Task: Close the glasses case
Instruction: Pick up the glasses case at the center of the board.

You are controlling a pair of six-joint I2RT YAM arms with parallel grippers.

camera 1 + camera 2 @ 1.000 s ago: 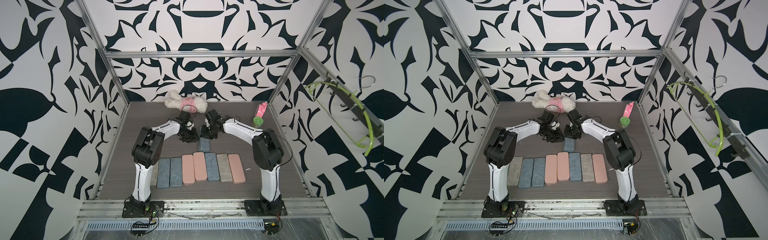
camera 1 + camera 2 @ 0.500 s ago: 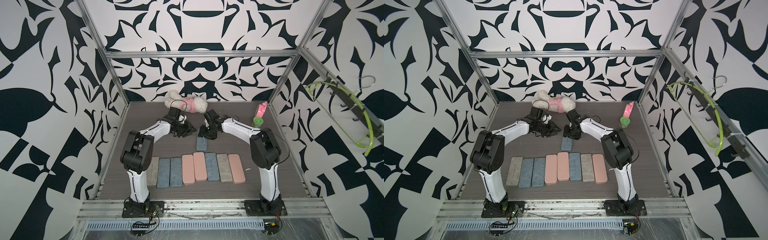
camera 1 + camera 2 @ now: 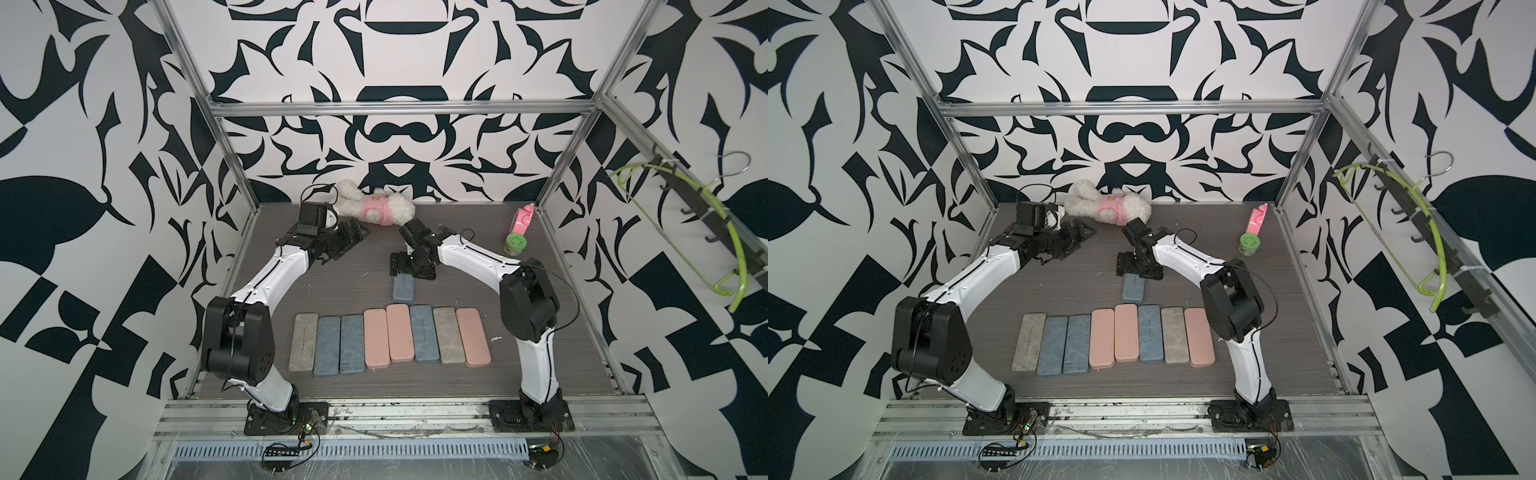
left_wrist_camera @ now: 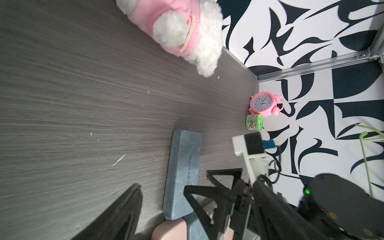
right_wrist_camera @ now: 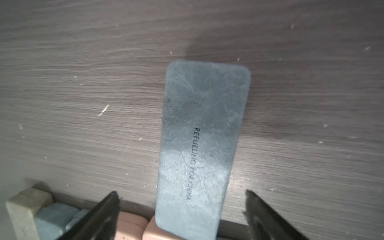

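A blue glasses case [image 3: 404,288] [image 3: 1134,289] lies flat with its lid down, just behind a row of other cases. My right gripper [image 3: 411,272] hovers over its far end. In the right wrist view the case [image 5: 199,145] sits between the two spread fingers [image 5: 104,214] of the open right gripper [image 5: 182,207], and neither touches it. My left gripper [image 3: 347,245] is off to the left of the case, open and empty, near the plush toy. In the left wrist view the case [image 4: 182,172] lies ahead, well clear of the left gripper.
Several closed cases in grey, blue and pink form a row [image 3: 390,336] near the front. A white and pink plush toy [image 3: 376,208] lies at the back wall. A pink clock [image 3: 521,220] and a green jar [image 3: 515,244] stand at the back right.
Both grippers have opened. The left arm has pulled back and to the left, away from the case. The right gripper has stayed over the case's far end.
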